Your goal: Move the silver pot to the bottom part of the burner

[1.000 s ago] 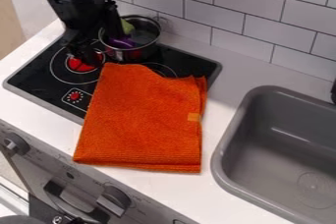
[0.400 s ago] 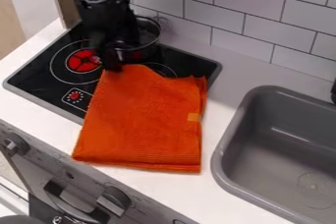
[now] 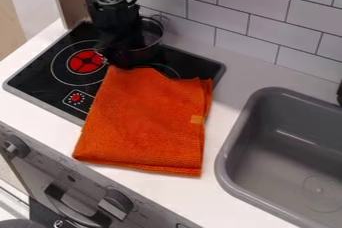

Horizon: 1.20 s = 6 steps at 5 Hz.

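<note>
The orange cloth [image 3: 147,122] lies over the stovetop's [image 3: 40,89] front edge, beside the pincer [image 3: 120,62]; whether that is clenched, I cannot tell.

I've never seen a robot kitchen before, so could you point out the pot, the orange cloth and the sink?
Pot [image 3: 151,51], camera view: outer side wall.
Orange cloth [image 3: 147,122], camera view: middle of its upper face.
Sink [image 3: 287,164], camera view: bare floor of the basin.

Pincer [image 3: 120,61] farther right, cloth [image 3: 147,117] slightly askew
</note>
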Each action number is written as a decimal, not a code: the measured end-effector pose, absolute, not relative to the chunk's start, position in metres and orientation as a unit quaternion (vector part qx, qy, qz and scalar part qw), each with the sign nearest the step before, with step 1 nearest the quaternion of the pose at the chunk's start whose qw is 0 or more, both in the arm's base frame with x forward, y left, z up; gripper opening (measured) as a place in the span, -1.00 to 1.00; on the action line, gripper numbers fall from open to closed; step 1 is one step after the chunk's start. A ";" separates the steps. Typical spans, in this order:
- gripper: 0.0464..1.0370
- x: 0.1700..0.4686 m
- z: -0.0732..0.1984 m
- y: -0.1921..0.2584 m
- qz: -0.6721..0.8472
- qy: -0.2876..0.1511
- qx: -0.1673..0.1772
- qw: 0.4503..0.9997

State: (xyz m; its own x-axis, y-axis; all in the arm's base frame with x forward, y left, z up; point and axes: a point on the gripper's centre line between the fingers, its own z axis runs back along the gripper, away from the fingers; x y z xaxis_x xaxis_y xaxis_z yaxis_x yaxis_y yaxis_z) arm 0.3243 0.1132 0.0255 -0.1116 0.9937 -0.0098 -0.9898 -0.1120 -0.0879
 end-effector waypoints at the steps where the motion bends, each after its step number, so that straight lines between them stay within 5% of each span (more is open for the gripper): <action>1: -0.71 0.325 0.025 0.113 0.741 -0.030 -0.034 0.670; 2: -0.93 0.322 0.027 0.115 0.730 -0.025 -0.032 0.682; 5: -0.98 0.299 0.072 0.144 0.674 -0.108 -0.084 0.726; 6: -0.98 0.276 0.073 0.164 0.664 -0.078 -0.082 0.739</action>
State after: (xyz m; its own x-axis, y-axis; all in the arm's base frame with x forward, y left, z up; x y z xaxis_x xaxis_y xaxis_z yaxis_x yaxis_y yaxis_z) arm 0.2762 0.1645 0.0733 0.1072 0.9942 0.0069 -0.9685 0.1060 -0.2255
